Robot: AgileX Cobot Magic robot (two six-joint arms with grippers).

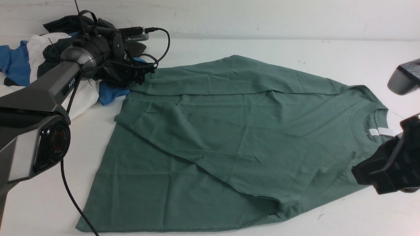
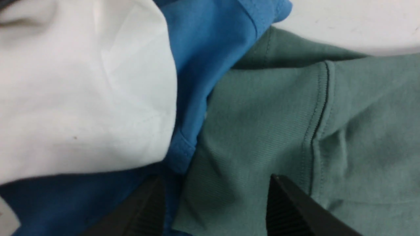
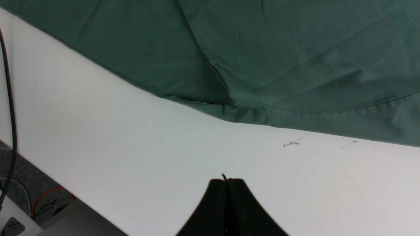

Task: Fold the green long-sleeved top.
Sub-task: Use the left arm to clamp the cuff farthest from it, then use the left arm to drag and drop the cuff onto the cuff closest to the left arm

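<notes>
Nearest, the right gripper hangs pressed together over the bare table. The green long-sleeved top lies mid-table, sleeves seemingly folded in. Farthest, the left gripper, jaws spread, straddles its cuff. The next move is probably to pinch the cuff without catching the blue shirt.

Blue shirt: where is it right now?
In the front view, the blue shirt lies far left on the table, in the clothes pile against the green top's cuff.

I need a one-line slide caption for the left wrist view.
Open left gripper at the cuff of the green long-sleeved top, beside a blue shirt and white garment.
</notes>
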